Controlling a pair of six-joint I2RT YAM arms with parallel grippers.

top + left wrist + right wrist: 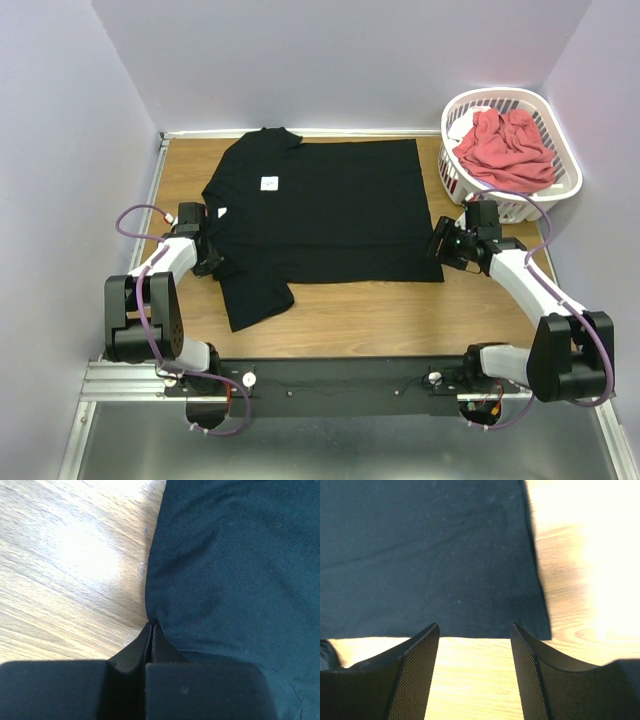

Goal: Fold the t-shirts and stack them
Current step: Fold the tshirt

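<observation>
Left gripper (151,626) is pinched tight at the black t-shirt (330,205), on its edge by the nearer sleeve. Cloth puckers toward the tips, so it probably has the fabric, though you can't see the nip itself. Your right gripper (474,627) stands spread just short of the near hem corner, holding nothing. With the shirt flat on the wooden table (400,310), you're taking both ends of one long side to fold it lengthwise. The coral-red t-shirt (505,150) lies bunched in the white laundry basket (462,105).
</observation>
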